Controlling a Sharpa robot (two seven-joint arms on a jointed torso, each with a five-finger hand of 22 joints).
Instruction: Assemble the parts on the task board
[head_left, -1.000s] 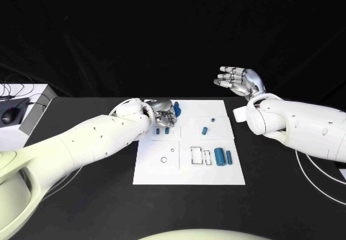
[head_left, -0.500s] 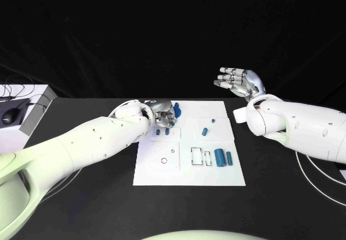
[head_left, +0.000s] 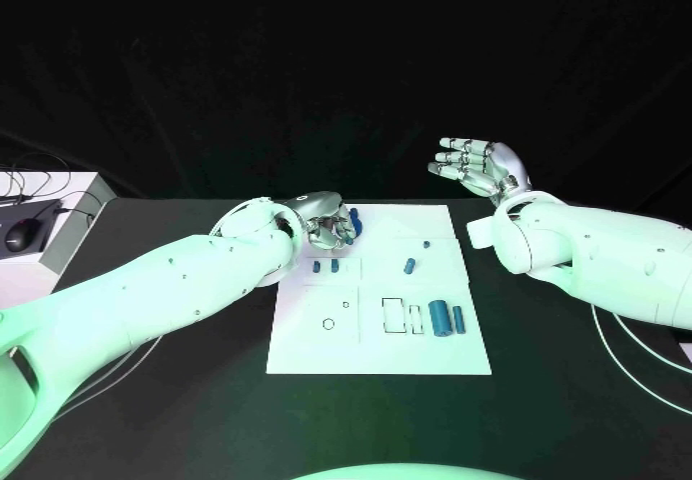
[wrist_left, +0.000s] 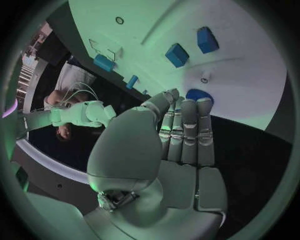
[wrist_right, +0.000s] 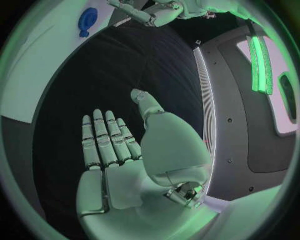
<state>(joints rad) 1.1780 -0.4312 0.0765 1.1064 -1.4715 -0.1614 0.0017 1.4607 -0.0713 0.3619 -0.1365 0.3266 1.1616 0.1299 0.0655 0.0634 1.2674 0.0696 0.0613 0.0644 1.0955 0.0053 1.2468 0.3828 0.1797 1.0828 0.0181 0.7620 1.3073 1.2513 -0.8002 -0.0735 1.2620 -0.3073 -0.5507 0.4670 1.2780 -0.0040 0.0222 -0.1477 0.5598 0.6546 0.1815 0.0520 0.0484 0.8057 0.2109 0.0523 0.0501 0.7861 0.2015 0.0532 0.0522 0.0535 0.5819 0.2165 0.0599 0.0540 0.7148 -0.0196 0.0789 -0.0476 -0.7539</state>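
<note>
Greenish light from overhead, dark backdrop, sharp head view, strong fisheye bending in wrist views.

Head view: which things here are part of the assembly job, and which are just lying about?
Job:
- white board
- blue parts on it, e.g. tall cylinder, small piece
- blue gear just beyond the left hand's fingers
- right hand, raised and empty, off the board

Lying about:
- computer mouse on the white stand at the table's far left edge
- cables beside it

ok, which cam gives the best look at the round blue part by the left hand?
Left wrist view: the round blue part sits just past the left hand fingertips. Head view has the hand covering most of it; right wrist view shows it small, near the rim.
</note>
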